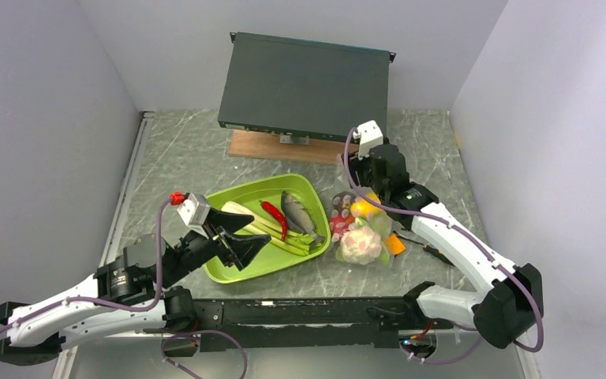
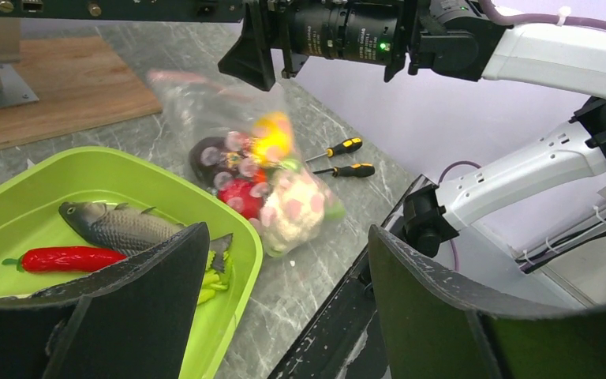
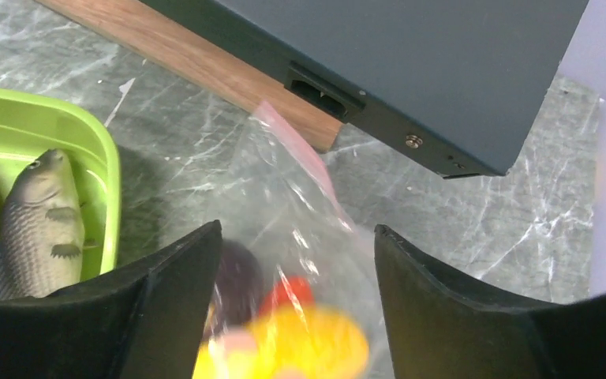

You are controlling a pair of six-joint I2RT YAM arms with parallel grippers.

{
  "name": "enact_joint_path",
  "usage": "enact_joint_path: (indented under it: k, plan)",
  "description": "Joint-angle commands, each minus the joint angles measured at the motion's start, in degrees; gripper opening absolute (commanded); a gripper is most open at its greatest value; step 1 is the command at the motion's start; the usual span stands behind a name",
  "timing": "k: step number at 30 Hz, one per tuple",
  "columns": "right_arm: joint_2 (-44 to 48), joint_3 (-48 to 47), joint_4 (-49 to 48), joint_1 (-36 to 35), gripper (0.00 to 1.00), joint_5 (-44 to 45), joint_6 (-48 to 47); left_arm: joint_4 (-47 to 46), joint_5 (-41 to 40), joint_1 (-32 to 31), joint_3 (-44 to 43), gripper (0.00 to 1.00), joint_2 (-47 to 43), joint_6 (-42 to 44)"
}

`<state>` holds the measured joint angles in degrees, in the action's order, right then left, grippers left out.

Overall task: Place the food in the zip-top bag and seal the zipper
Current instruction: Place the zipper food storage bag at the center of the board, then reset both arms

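Observation:
The clear zip-top bag (image 1: 360, 227) lies right of the green tray and holds a purple bulb (image 3: 237, 284), a tomato (image 3: 288, 292), a yellow fruit (image 3: 308, 343) and a cauliflower (image 1: 360, 245). Its pink zipper (image 3: 300, 154) runs along the far end; I cannot tell if it is sealed. The grey fish (image 1: 298, 212), the red chilli (image 1: 274, 218) and the green stalks (image 1: 284, 237) lie in the tray. My right gripper (image 3: 297, 229) is open just above the bag's far part. My left gripper (image 1: 259, 231) is open and empty above the tray's near left side.
The lime-green tray (image 1: 237, 272) sits mid-table. A dark flat box (image 1: 304, 87) rests on a wooden board (image 1: 284, 148) at the back. Two screwdrivers (image 2: 339, 148) lie right of the bag. Grey walls close in on both sides.

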<state>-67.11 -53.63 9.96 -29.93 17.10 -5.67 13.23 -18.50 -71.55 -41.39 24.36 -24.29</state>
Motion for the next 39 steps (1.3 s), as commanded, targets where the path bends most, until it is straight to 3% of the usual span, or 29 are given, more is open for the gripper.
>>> enact_joint_path:
  k: [1,4,5,10,19,26,39]
  plan:
    - [3.51,-3.40,2.21,-0.13,0.79,-3.71,-0.37,-0.43,-1.88,0.18,-3.13,0.78,0.62,0.23]
    - [6.34,-4.78,5.40,-0.73,0.98,-3.59,1.06,-1.01,-2.76,0.18,-3.30,0.79,0.39,0.55]
    - [7.69,-5.26,6.17,-0.99,0.99,-2.71,2.25,-1.14,-3.11,0.18,-3.33,0.79,0.30,0.70]
    - [15.04,-9.30,13.69,-1.18,1.00,3.29,16.41,-0.93,-6.56,0.18,-5.25,0.79,-1.14,3.18]
    - [31.37,-13.24,22.70,-1.17,1.00,9.92,23.97,5.35,-14.12,0.18,-17.17,0.80,-0.48,12.02]
    - [41.75,-14.65,23.56,-1.14,1.00,16.16,22.67,7.58,-18.41,0.18,-23.45,0.80,0.11,15.78]
    - [41.95,-15.94,23.68,-1.13,1.00,21.00,23.65,8.45,-22.40,0.18,-27.80,0.80,2.38,17.80]
